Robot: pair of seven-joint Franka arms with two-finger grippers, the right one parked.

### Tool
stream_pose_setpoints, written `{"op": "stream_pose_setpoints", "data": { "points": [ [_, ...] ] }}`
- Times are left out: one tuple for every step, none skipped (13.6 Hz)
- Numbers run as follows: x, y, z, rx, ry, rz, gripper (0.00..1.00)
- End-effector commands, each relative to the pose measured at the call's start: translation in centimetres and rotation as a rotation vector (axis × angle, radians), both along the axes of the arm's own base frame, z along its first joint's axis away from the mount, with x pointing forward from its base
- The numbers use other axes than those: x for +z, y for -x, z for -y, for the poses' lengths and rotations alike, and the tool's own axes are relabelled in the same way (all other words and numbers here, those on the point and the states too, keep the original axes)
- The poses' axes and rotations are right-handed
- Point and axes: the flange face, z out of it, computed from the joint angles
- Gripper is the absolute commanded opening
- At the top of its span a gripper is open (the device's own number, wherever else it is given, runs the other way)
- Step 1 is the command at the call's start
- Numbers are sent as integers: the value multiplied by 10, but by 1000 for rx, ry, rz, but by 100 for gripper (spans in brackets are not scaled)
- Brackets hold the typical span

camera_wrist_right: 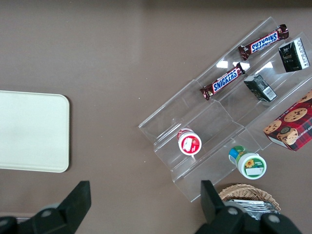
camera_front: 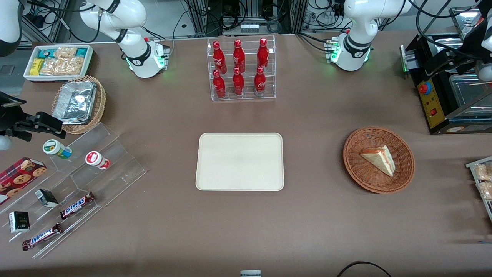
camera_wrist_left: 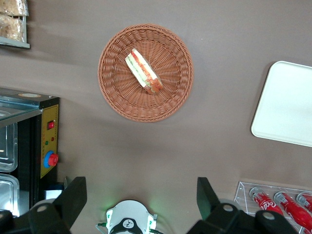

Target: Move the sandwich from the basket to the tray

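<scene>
The sandwich [camera_front: 379, 158] [camera_wrist_left: 143, 72], a pale bread wedge with red and green filling, lies in the round reddish-brown basket [camera_front: 351, 161] [camera_wrist_left: 117, 97] toward the working arm's end of the table. The cream-white tray [camera_front: 240, 161] [camera_wrist_left: 287, 105] [camera_wrist_right: 31, 131] lies flat at the table's middle with nothing on it. My left gripper [camera_front: 451, 63] [camera_wrist_left: 140, 195] hangs high above the table, farther from the front camera than the basket and near the black machine. It is open wide, with nothing between its fingers [camera_wrist_left: 73, 197].
A clear rack of red bottles [camera_front: 241, 69] stands farther from the front camera than the tray. A black machine with a red button [camera_front: 442, 100] sits near the basket. Snack packets [camera_front: 482, 181] lie at the table edge. An acrylic stand with candy bars [camera_front: 77, 181] is toward the parked arm's end.
</scene>
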Motion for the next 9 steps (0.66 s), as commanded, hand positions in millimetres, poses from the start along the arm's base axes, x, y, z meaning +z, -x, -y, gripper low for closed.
{"op": "stream_pose_setpoints", "data": {
  "points": [
    [7, 4, 0, -26, -13, -24, 100],
    [6, 4, -1, -25, -9, -32, 100],
    [4, 2, -4, -9, -8, -36, 100],
    [-1, -1, -5, -2, -11, -41, 100],
    [-12, -9, -7, 7, -11, -64, 100],
    [-22, -15, -10, 44, -8, -79, 100],
    [-34, -24, -19, 100, -6, -94, 100],
    [-45, -32, -27, 157, -8, -101, 100],
    [-60, -40, -28, 225, -15, -114, 100]
  ]
}}
